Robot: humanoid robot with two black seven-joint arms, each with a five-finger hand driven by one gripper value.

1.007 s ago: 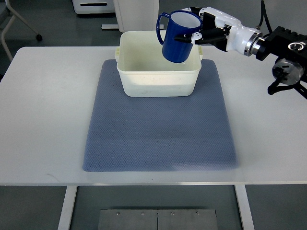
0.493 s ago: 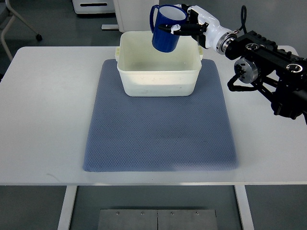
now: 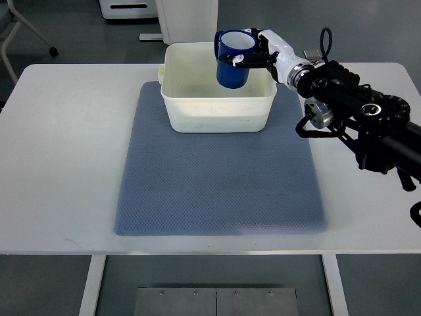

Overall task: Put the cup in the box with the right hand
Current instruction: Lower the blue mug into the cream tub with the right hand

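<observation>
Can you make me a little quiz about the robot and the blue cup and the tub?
1. True or false: the right hand is holding the blue cup.
2. Where is the cup now? A) lying on the blue mat B) over the cream box, near its back right part C) standing on the bare white table
3. Fill in: the box sits on the far end of the ____.

Key: 1 true, the fingers wrap the cup. 2 B. 3 mat.
</observation>
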